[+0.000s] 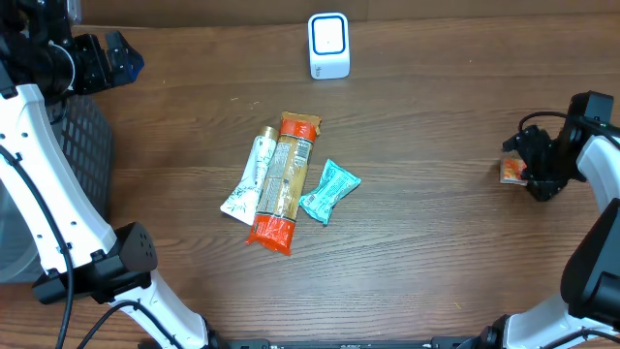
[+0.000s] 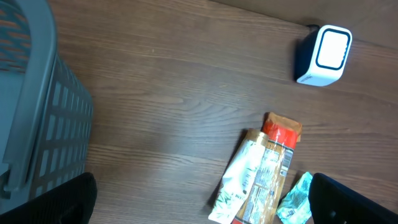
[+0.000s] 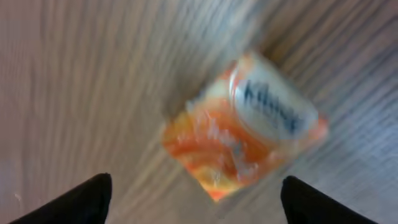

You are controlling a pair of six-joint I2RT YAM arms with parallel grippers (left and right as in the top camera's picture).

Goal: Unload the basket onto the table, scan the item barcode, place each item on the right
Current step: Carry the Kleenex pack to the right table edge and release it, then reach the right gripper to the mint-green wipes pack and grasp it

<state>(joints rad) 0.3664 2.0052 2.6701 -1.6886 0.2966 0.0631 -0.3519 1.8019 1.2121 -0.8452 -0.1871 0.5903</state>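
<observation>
Right end effector (image 1: 529, 165) above the orange tissue packet (image 3: 242, 124), the likely item of the task, which lies flat on the bench (image 1: 436, 252) at the far right, well apart from the white scanner (image 1: 328, 45) at the rear centre. The fingers stand wide apart and grip nothing; the packet rests on the wood beneath them. The left end effector (image 2: 200, 193) is likewise fully spread and empty, held over the bench beside the grey basket (image 1: 82, 145).

Hazards: no barcode is visible on the upturned face, so a scan may fail unless the packet is turned. The soft film may crumple or slip under a shallow pinch. The wrist view is blurred, so alignment cannot be judged.

Surroundings: a white pouch (image 1: 247, 179), a long orange-ended bar wrapper (image 1: 284, 179) and a teal sachet (image 1: 329, 191) lie touching in a cluster at centre. Nothing lies between packet and scanner, but lifting any clustered item could drag its neighbours
</observation>
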